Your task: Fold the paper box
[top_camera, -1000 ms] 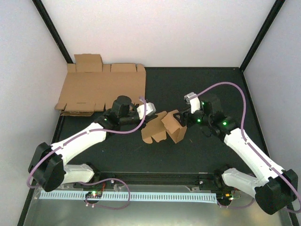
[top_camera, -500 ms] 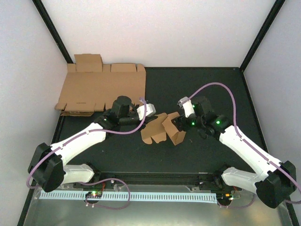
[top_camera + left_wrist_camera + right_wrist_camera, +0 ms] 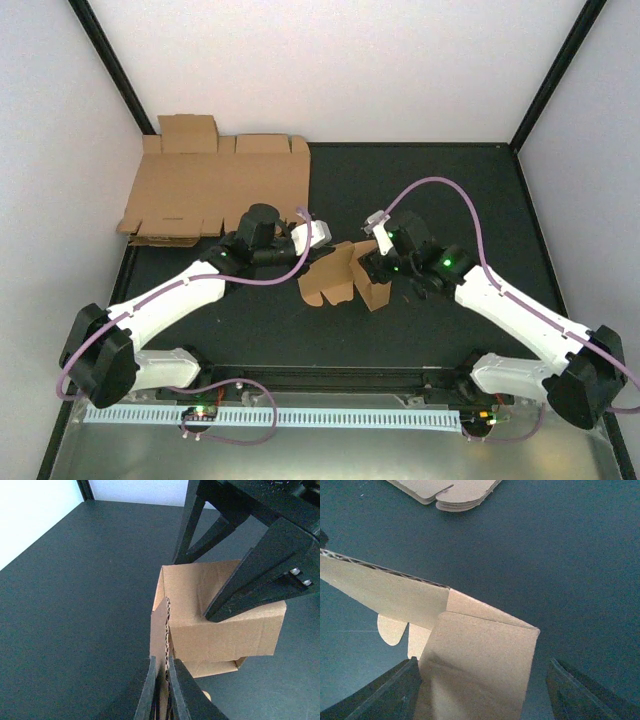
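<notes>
Left tool point(image 3: 161, 662): pressed together, pinching a thin upright flap of the paper box point(image 3: 225, 630). The flap's corrugated edge stands up from between the two fingertips. The rest of the box lies just ahead of this tool and slightly to its right, a folded brown block with a creased top face.

Left arm point(image 3: 170, 295): runs from its base at the near left corner diagonally over the desk point(image 3: 430, 180) toward the middle. The wrist is turned so the tool points sideways at the box.

Right tool point(image 3: 482, 662): spread wide, straddling the box from above, not clamped. In its own wrist view one finger point(image 3: 385, 695) sits close against the box wall, and the other stands apart with bare desk showing between. In the left wrist view one black finger comes down behind the box, and the other's tip appears to rest on the top face.

Right arm point(image 3: 520, 315): stretched from the near right corner diagonally inward, wrist bent down over the box. A purple cable point(image 3: 437, 181) arcs above it.

Paper box, position: half-folded, held above the desk between the two tools. Its loose flaps splay toward the left tool.

Flat cardboard sheets point(image 3: 220, 185): beyond the left tool, at the far left of the desk, well apart from the box.
</notes>
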Robot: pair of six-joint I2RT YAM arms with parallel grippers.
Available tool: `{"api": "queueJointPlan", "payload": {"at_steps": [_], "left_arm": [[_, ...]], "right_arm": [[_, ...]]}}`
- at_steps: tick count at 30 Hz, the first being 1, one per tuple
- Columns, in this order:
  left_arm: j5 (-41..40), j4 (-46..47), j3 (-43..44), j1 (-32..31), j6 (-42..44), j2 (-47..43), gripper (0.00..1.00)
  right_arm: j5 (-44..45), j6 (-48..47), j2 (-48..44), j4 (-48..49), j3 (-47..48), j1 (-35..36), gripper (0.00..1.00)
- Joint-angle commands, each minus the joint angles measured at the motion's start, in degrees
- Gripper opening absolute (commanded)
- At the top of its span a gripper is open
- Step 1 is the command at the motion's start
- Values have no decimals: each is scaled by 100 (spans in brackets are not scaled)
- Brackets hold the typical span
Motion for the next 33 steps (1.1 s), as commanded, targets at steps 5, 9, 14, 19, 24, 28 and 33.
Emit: {"api": "queueJointPlan", "payload": {"at_steps": [5,9,14,19,24,28,33], "left_arm": [[301,36,277,-7,6,-224,15],[223,108,273,-10,-211,-379,38],[101,52,221,-6,-508,-852,76],[-786,-238,16,0,-1112,-1539,99],[-2403,-556,-540,1,-2489,-1878,99],[-2370,-866,-863,-4,-2833,-1970,99],[-2042,-579,-1358,-4,-2832,-1951,99]], "right_arm": [[586,-27,238,-515,10,133,69],[587,16,191,-453,-22,137,68],[492,136,131,-320,-77,129,66],[415,179,139,-271,-51,136,65],[373,143,172,-282,-30,128,66],[354,134,176,-243,-74,129,66],[253,170,91,-156,-109,128,68]]}}
